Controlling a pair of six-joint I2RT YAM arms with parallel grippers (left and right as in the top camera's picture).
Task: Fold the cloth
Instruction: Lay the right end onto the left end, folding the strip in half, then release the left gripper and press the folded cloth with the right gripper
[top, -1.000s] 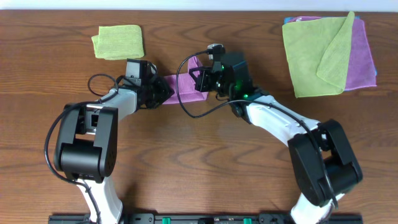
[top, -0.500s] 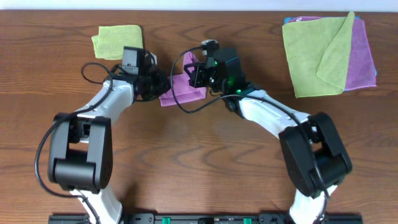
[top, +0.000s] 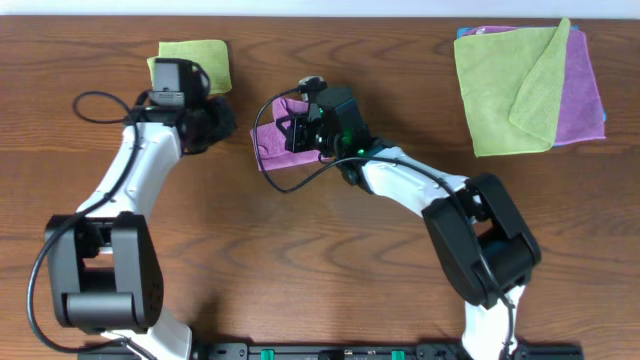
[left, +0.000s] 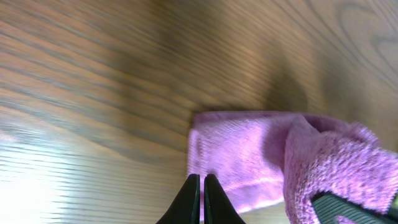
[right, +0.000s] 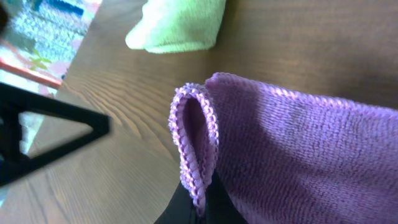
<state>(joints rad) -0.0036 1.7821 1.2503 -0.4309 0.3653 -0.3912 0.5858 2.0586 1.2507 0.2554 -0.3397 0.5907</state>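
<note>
The purple cloth (top: 270, 145) lies folded on the wooden table at centre left. My right gripper (top: 291, 130) is shut on a doubled edge of it, and the right wrist view shows the hem (right: 198, 149) pinched between the jaws (right: 199, 202). My left gripper (top: 216, 125) is shut and empty, just left of the cloth and apart from it. In the left wrist view its closed jaws (left: 202, 190) hover at the near edge of the purple cloth (left: 249, 155).
A folded green cloth (top: 200, 60) lies at the back left, just behind my left wrist; it also shows in the right wrist view (right: 180, 25). A pile of a green cloth (top: 505, 90) over a purple one (top: 582, 95) sits at the back right.
My left gripper moved away from the purple cloth and drew back to the left. My right gripper carried its edge of the cloth leftward, folding it over.
</note>
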